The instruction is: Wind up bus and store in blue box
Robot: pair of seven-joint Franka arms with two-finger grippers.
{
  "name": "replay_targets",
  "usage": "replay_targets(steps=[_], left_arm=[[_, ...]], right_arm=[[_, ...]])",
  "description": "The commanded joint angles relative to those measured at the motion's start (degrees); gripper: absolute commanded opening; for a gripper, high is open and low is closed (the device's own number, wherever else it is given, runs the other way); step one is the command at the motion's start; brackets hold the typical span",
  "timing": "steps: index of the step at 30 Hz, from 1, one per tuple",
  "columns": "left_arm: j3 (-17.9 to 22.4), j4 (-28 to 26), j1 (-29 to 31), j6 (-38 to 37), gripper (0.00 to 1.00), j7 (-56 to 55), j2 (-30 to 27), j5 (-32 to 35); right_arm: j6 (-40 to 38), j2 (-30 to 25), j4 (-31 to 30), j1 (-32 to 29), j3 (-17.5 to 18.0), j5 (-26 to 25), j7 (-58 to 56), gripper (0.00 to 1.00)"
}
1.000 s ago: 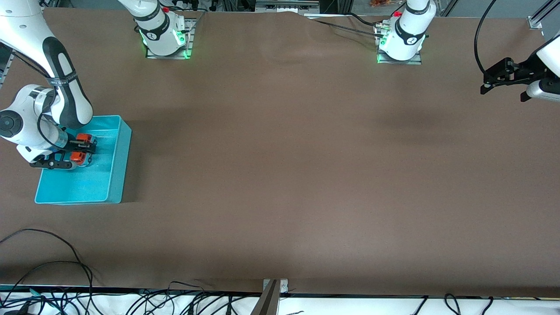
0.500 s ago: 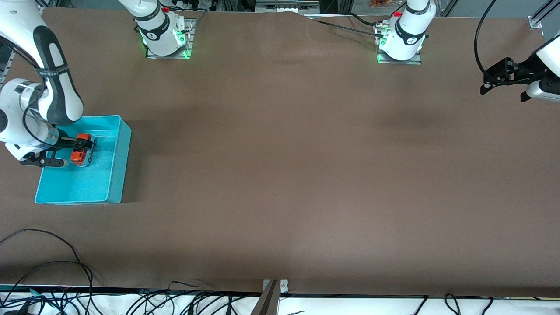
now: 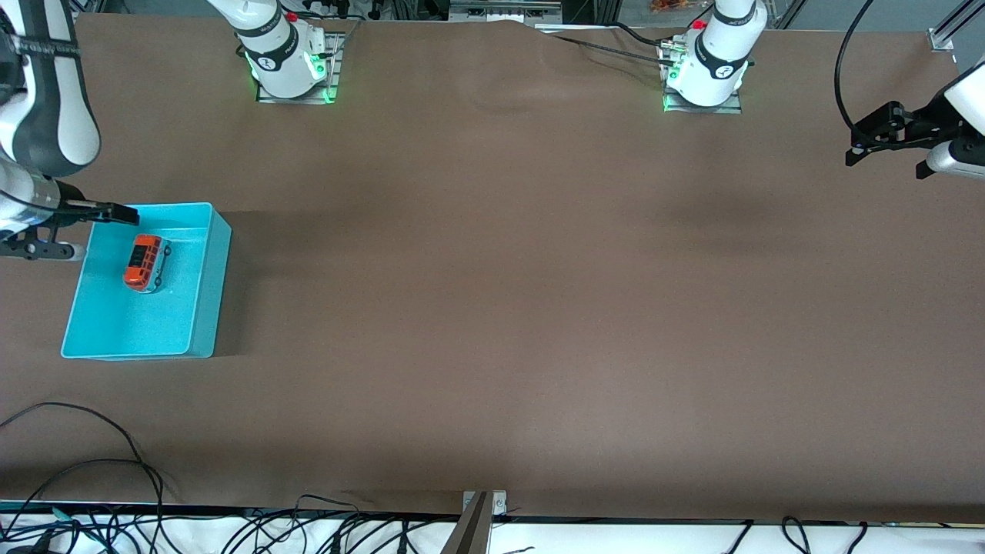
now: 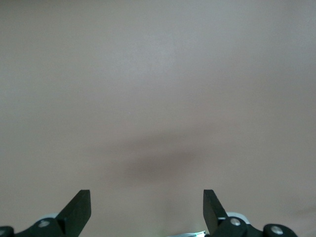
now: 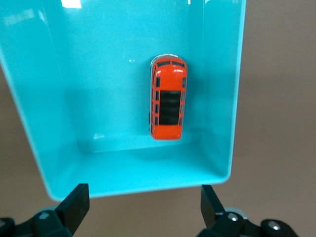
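The bus, a small orange-red toy with dark roof windows, rests on the floor of the blue box at the right arm's end of the table. The right wrist view looks down on the bus, which lies close to one short wall of the box. My right gripper hangs open and empty above the box's rim, clear of the bus; its fingertips frame bare table just outside the wall. My left gripper waits open and empty over the left arm's end of the table, and the left gripper faces only brown table.
The two arm bases stand along the table edge farthest from the front camera. Black cables trail over the nearest edge, and a metal bracket sits at its middle.
My right gripper opened and let go of the bus, which now rests in the box. The gripper then rose and drew back off the box. The left arm has not moved.
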Motion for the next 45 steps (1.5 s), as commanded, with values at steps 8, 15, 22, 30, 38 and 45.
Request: replay_targets(steps=[8, 15, 22, 30, 38, 45], left_arm=[[0.05, 1.49, 0.51, -1.21, 1.0, 1.12, 0.51, -1.64], [0.05, 1.49, 0.51, -1.21, 1.0, 1.12, 0.42, -1.64], [0.05, 1.49, 0.51, -1.21, 1.0, 1.12, 0.42, -1.64], [0.05, 1.49, 0.51, -1.21, 1.0, 1.12, 0.51, -1.64], [-0.04, 1.49, 0.51, -1.21, 1.0, 1.12, 0.51, -1.73], [0.05, 1.49, 0.51, -1.21, 1.0, 1.2, 0.51, -1.64]], right_arm=[[-5.84, -7.68, 1.09, -0.19, 0.33, 3.35, 0.78, 1.0], [-10.85, -7.51, 5.93, -0.19, 0.42, 6.86, 0.87, 1.0], [-15.41, -7.6, 8.83, -0.1, 0.42, 11.17, 1.04, 1.0], [-18.59, -6.19, 14.8, 0.07, 0.42, 13.2, 0.96, 1.0], [-18.76, -6.98, 14.81, 0.25, 2.08, 13.2, 1.05, 1.0], [-20.61, -9.53, 14.63, 1.39, 4.28, 13.2, 4.64, 1.0]])
